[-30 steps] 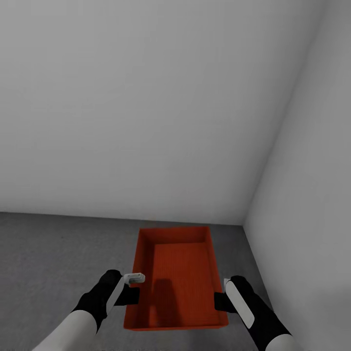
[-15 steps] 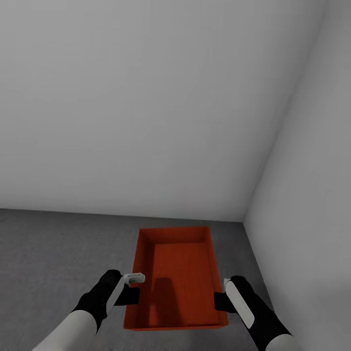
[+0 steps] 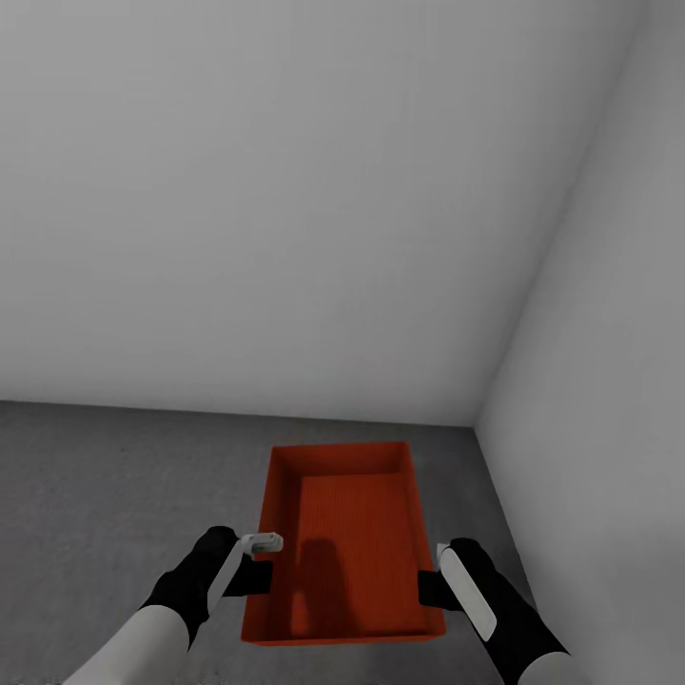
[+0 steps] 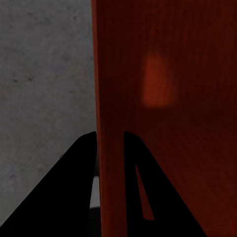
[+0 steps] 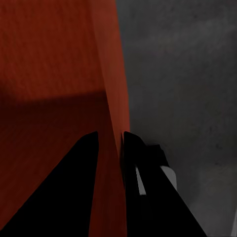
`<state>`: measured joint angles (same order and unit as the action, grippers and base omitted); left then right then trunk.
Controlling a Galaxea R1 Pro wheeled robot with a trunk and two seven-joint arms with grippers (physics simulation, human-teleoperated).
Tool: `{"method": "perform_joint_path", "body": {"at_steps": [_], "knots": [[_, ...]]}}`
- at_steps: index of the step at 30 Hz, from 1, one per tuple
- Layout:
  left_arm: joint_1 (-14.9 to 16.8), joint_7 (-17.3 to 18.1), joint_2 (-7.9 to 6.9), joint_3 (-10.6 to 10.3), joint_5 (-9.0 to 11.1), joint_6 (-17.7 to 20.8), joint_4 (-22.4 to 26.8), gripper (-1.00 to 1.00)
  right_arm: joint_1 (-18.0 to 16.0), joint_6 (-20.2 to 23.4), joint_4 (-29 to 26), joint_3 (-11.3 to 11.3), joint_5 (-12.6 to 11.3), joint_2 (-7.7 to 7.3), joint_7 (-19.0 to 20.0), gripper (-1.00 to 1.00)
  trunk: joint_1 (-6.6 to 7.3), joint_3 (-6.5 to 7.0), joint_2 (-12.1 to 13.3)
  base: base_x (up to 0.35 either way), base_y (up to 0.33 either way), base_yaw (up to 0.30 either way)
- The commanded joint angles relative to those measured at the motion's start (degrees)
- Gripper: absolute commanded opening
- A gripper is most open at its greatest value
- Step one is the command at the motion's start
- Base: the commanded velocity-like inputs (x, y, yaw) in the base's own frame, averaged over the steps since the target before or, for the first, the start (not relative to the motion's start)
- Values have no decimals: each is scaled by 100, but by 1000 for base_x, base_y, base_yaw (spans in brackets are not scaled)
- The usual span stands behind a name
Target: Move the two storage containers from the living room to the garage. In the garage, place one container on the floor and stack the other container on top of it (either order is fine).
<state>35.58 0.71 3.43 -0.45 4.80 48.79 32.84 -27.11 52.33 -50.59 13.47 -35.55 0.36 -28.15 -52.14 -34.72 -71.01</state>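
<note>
Looks like a garage: bare grey-white walls [image 3: 285, 190] meeting in a corner, dark speckled concrete floor [image 3: 105, 485] below, nothing furnished.

2 plain grey-white walls [image 3: 285, 190] meet in a corner above speckled dark-grey concrete floor [image 3: 105, 476].

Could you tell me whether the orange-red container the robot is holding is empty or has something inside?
Empty: the storage container shows only its bare ribbed bottom.
</note>
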Motion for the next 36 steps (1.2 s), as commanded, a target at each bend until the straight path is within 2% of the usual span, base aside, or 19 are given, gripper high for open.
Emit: {"method": "perform_joint_path", "body": {"at_steps": [1,36], "knots": [[2,-27,0,10,80,26,11,-100,-4,-30,-9,-3,-145,-1,-41,-100,0,-15,-4,0,0,0],[2,-25,0,8,83,26,11,-100,-4,-30,-4,-4,-145,-1,-41,-100,0,-339,-4,0,0,0]]}}
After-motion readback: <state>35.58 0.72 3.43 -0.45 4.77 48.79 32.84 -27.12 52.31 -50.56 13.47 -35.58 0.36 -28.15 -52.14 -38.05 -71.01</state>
